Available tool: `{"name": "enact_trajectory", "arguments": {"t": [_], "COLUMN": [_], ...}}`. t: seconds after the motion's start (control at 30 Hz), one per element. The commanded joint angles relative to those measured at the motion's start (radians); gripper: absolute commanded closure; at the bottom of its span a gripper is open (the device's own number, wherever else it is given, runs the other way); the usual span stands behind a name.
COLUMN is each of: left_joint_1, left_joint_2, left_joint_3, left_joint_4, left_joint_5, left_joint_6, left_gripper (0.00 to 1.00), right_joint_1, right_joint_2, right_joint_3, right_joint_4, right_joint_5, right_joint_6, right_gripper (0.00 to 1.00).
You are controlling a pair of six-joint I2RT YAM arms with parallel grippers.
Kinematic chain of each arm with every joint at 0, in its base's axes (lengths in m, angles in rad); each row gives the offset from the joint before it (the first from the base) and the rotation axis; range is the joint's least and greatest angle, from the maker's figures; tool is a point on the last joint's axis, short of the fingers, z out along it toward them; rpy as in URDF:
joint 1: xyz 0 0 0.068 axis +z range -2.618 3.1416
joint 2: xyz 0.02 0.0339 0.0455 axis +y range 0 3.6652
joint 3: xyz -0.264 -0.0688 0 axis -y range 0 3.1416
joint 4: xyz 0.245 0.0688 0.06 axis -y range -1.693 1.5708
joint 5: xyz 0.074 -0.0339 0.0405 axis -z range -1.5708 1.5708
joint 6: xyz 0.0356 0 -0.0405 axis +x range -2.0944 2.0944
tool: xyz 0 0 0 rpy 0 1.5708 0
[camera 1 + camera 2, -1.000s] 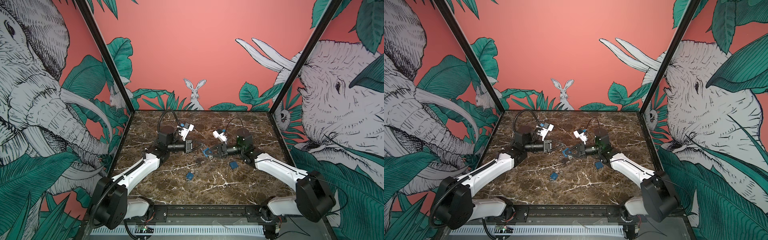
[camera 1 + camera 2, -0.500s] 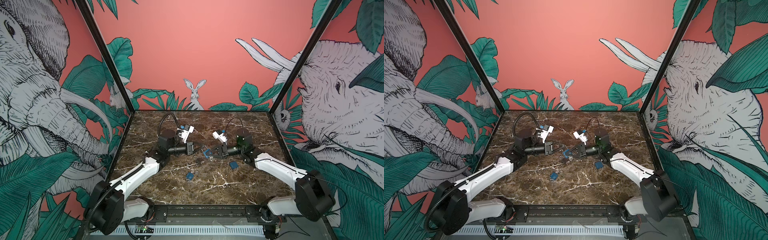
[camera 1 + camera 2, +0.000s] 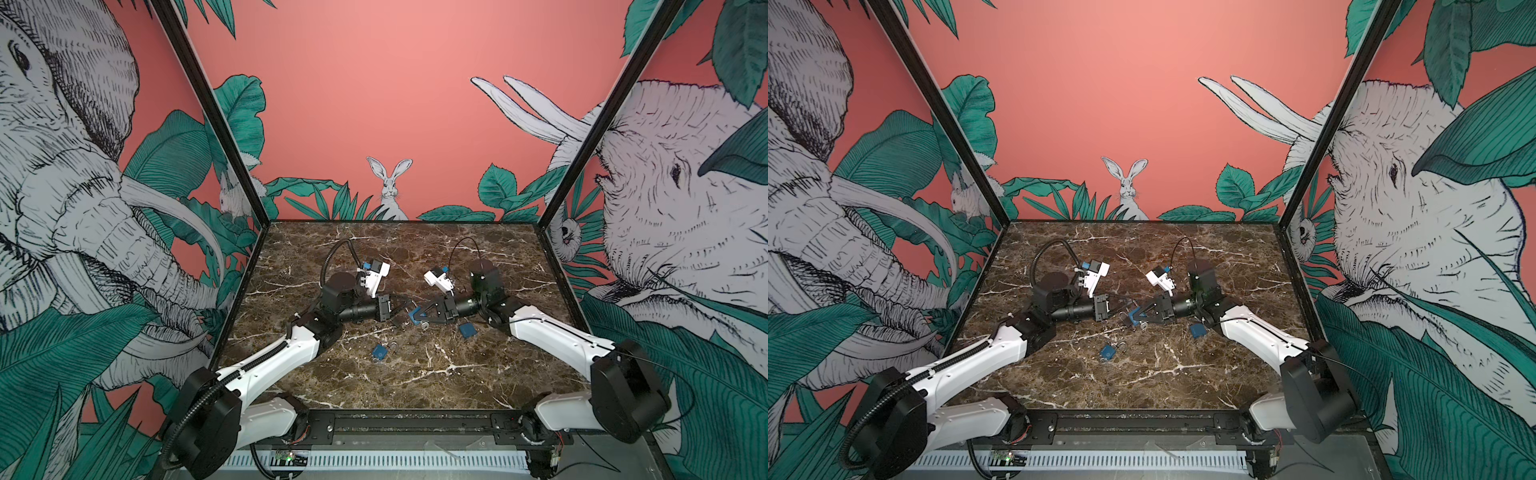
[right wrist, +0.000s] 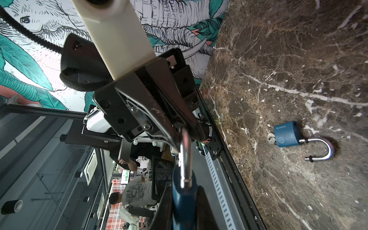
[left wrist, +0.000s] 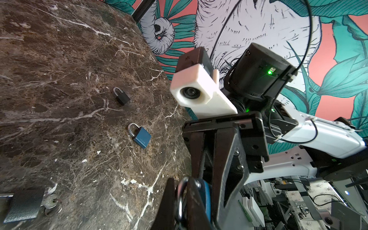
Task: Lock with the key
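Left gripper [image 4: 186, 132] clamps the shackle [image 4: 184, 155], right gripper [image 4: 184, 211] grips the padlock [image 4: 182, 191]; a straight, aligned push should seat it.

We record the tabletop [image 4: 298, 59] as smooth brown veined stone. The blue padlock [image 4: 183, 201] body looks matt-painted, its shackle [image 4: 185, 157] bright polished metal, and the camera housing [image 5: 199, 83] matt white plastic.

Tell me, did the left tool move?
Yes. In both top views the left tool sits lower, farther from the painted rabbit.
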Motion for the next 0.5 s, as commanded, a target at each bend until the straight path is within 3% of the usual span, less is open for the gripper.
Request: {"name": "enact_trajectory", "arguments": {"t": [0.0,0.47], "left_joint_1": [-0.136,-0.218], "left_joint_2": [0.031,-0.009], "left_joint_3": [-0.05,-0.118], "left_joint_4": [-0.118,-0.063], "left_joint_5": [0.163,0.105], "left_joint_6": [-0.022,-0.068], "left_gripper": [1.0,1.0], "right_joint_1": [0.026,0.003], "right_joint_2": [-0.027,0.019], "right_joint_3": [0.136,0.196], "right_joint_4": [0.245,0.17], "right_joint_5": [0.1,0.124], "right_joint_6": [-0.075,-0.13], "right_gripper": [1.0,1.0]}}
